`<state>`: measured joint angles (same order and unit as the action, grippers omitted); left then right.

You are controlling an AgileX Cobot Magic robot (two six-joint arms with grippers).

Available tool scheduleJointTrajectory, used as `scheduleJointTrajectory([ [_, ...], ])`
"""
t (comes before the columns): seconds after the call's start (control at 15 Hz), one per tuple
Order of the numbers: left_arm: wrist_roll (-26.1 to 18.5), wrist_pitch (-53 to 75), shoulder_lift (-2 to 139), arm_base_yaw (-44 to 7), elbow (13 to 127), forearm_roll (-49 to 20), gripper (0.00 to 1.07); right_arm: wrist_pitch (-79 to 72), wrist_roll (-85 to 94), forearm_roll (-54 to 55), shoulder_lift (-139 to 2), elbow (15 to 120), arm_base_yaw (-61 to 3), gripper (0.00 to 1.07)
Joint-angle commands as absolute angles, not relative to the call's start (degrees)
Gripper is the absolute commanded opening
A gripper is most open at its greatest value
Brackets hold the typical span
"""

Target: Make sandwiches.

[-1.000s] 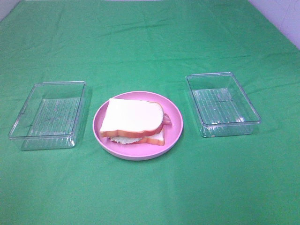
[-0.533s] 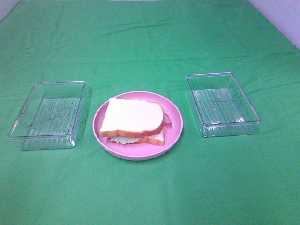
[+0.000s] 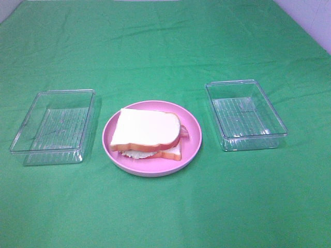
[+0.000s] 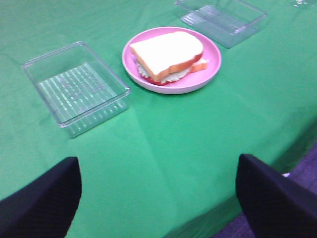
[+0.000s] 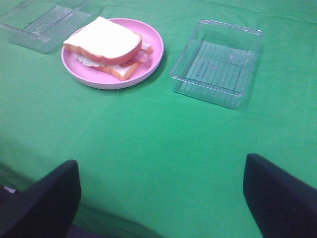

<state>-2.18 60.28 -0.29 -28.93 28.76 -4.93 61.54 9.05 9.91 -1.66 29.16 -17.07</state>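
Observation:
One stacked sandwich [image 3: 147, 133] lies on a pink round plate [image 3: 192, 135] at the table's middle: white bread with orange-brown crust on top, pale lettuce and red-pink bacon peeking out below. It also shows in the left wrist view as the sandwich [image 4: 167, 53] and in the right wrist view as the sandwich [image 5: 106, 43]. My left gripper [image 4: 158, 198] hangs open well back from the plate, near the table's front edge, holding nothing. My right gripper [image 5: 161, 198] is likewise open, empty and far from the plate. Neither arm appears in the exterior high view.
An empty clear plastic tray [image 3: 53, 126] stands left of the plate and another clear tray [image 3: 245, 114] stands right of it. Green cloth [image 3: 165, 212] covers the table. The table's front edge [image 4: 208, 218] shows in the left wrist view.

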Motion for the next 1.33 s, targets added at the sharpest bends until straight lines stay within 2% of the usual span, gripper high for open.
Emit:
scheduleJointTrajectory([
  [0.07,-2.2,60.0,-1.5,-19.5,28.6,-4.9,0.8,61.1,9.5,10.0,-1.2,29.0,-8.8,0.82],
  [0.2,-2.2,60.0,-1.5,-13.1,28.6,-4.9,0.8,61.1,9.5,9.9,-1.2,29.0,-2.7,0.82],
  [0.4,-2.2,60.0,-1.5,-4.8,28.6,-4.9,0.8,61.1,9.5,9.9,-1.2,29.0,2.9,0.82],
  [0.6,-2.2,60.0,-1.6,-0.4,28.6,-4.9,0.8,61.1,9.5,9.9,-1.2,29.0,3.4,0.82],
  [1.33,-2.2,60.0,-1.5,-0.1,28.6,-4.9,0.8,61.0,9.1,10.0,1.2,29.0,3.4,0.82],
])
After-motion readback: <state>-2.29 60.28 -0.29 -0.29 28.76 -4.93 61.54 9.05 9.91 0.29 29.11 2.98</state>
